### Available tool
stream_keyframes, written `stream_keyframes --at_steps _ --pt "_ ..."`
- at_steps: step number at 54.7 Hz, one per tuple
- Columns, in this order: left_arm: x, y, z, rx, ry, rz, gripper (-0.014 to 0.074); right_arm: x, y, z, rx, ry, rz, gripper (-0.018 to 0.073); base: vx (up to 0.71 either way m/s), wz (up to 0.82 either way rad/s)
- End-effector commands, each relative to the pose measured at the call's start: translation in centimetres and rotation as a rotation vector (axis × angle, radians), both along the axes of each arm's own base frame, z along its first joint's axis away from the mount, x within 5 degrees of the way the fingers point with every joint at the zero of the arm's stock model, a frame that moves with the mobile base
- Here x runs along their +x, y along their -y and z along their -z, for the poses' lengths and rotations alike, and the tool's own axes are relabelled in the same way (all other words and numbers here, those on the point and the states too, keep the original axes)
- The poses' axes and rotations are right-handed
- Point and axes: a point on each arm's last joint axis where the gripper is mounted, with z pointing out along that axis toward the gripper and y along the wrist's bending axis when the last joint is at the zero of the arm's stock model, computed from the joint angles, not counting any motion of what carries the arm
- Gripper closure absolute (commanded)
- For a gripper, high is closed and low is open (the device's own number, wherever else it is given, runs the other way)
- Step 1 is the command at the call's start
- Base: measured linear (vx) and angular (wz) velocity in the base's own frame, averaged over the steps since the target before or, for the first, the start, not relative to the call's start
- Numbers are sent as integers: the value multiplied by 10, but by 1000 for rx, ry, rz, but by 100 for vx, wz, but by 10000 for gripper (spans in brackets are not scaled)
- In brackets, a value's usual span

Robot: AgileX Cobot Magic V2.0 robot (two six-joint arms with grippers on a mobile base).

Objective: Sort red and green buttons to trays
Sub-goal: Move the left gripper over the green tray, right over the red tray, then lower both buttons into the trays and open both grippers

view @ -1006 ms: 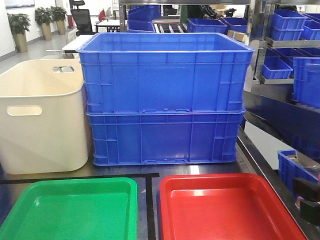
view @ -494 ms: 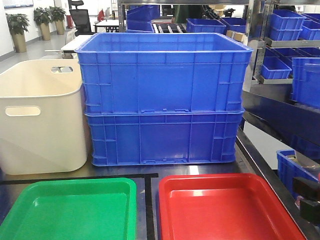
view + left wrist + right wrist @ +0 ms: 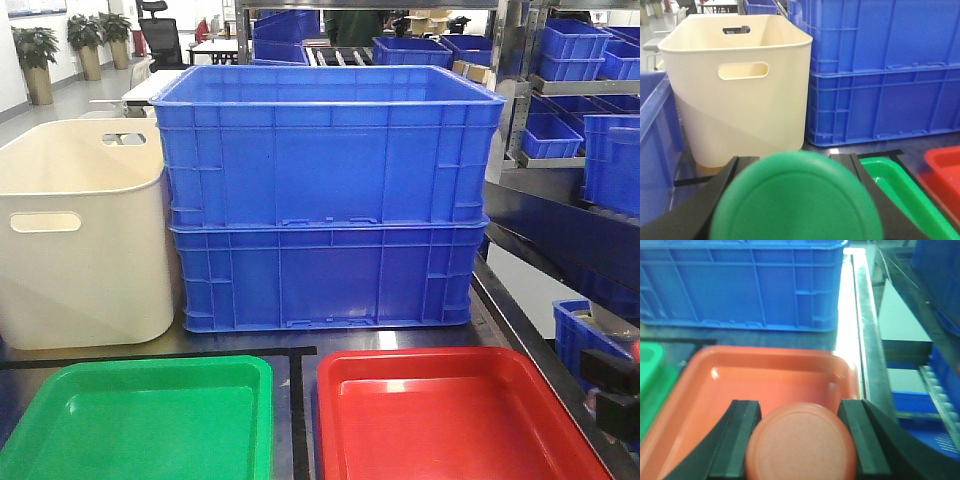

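In the left wrist view the green button's round cap [image 3: 797, 202] fills the lower frame, held between the black fingers of my left gripper [image 3: 795, 160], which is shut on it. The green tray [image 3: 900, 195] lies just to its right and lower. In the right wrist view my right gripper [image 3: 799, 406] is shut on the red button [image 3: 801, 444], hanging over the near part of the red tray [image 3: 765, 380]. Both button bodies are hidden under their caps. The front view shows both trays side by side, green tray [image 3: 150, 420] left, red tray [image 3: 450, 420] right, with nothing in them.
Two stacked blue crates [image 3: 325, 200] stand behind the trays, with a cream tub [image 3: 80, 230] to their left. Another blue crate [image 3: 652, 150] sits at the left gripper's left. Shelving with small blue bins [image 3: 590, 100] and a metal rail [image 3: 865, 340] runs along the right.
The front view is almost unchanged. The dark part of the right arm at the right edge has shifted a little, and a sliver of red now shows there.
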Motion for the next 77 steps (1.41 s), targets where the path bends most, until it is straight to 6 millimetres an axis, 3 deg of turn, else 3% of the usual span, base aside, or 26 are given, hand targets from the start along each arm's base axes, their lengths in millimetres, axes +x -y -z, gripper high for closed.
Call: stream_keyframes --at_steps 1,11,27,41,54,67,77 --pt "11 2 -17 -83 118 -3 599 9 -4 -18 54 131 -20 568 0 0" --pt "49 20 3 -237 -24 56 599 41 -17 7 67 31 -71 568 0 0" --pt "113 63 60 -190 -221 116 596 84 -35 57 118 -172 -128 565 0 0" --pt "132 71 92 -162 -337 105 542 97 -38 83 90 -278 -135 529 0 0" --pt "139 74 106 -142 -388 100 304 102 -39 92 105 -315 -122 382 0 0" --pt "137 75 113 -131 -454 113 15 103 -39 93 104 -318 -121 108 0 0" --pt "136 76 114 -135 -470 114 -69 102 -39 92 115 -315 -118 -23 0 0"
